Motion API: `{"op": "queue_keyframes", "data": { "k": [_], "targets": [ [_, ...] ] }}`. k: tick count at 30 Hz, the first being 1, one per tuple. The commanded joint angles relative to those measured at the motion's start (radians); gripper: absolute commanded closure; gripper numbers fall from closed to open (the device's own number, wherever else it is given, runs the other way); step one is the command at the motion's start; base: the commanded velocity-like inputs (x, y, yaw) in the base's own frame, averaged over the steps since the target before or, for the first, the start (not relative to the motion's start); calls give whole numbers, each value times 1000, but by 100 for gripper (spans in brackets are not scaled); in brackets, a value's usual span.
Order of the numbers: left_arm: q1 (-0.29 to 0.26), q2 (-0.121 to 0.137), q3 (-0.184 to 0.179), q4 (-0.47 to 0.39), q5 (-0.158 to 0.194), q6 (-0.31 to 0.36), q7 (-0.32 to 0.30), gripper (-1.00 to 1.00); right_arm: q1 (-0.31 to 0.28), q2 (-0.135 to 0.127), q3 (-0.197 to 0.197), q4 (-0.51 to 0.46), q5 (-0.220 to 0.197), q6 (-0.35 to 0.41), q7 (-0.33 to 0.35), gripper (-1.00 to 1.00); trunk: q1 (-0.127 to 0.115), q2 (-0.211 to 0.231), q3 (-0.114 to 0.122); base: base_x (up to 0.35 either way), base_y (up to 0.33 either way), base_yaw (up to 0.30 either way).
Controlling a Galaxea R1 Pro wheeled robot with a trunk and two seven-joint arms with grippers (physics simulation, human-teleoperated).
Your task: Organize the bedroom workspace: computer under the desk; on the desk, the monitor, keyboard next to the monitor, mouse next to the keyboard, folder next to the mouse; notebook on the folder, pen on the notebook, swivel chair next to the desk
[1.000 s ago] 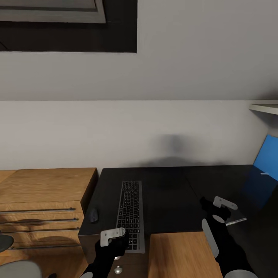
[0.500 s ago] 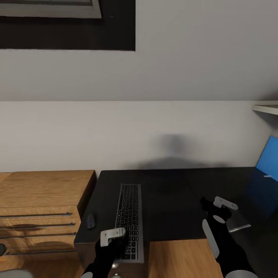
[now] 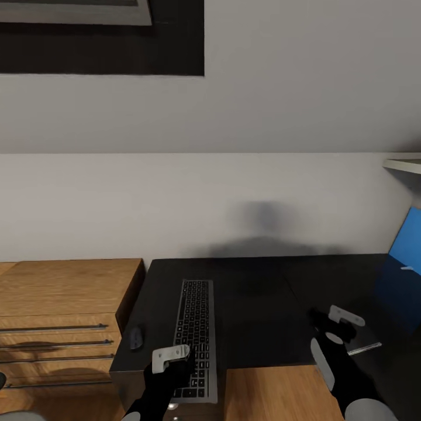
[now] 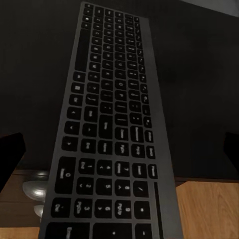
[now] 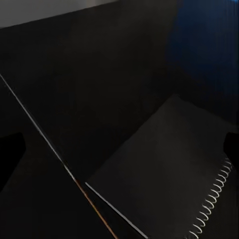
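Note:
The desk [image 3: 257, 292] has a matte black top against the grey wall. The silver-grey keyboard [image 3: 195, 333] lies lengthwise on it, and its near end overhangs the front edge. My left gripper [image 3: 186, 367] hovers over that end, open, its dark fingertips [image 4: 11, 155] wide apart on either side of the keyboard [image 4: 112, 134]. The small black mouse [image 3: 136, 337] sits left of the keyboard at the desk's corner. My right gripper [image 3: 320, 320] is open above the dark grey notebook [image 5: 164, 174], whose wire spiral [image 3: 363, 349] glints beside it.
An oak drawer unit [image 3: 64, 304] with bar handles stands close against the desk's left end. An upright blue panel [image 3: 408, 242] rises at the desk's far right, under a shelf edge [image 3: 403, 165]. Oak wood [image 3: 275, 394] and a silver knob [image 4: 35, 189] lie below the front edge.
The camera has closed in on the desk, so the keyboard looks larger and the drawer unit has slid left. My right gripper has dropped slightly toward the notebook. The left gripper holds its place.

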Motion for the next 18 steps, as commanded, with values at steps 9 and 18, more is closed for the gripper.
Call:
{"op": "queue_keyframes", "data": {
  "k": [9,18],
  "targets": [
    [0,0,-1,-2,10,2,7,-100,-125,-79,2,263,-9,-123,-4,-100,0,-1,-1,0,0,0],
    [0,0,-2,-3,11,3,7,-100,-157,-103,2,321,-15,-125,-5,-100,0,-1,-1,0,0,0]
  ]
}}
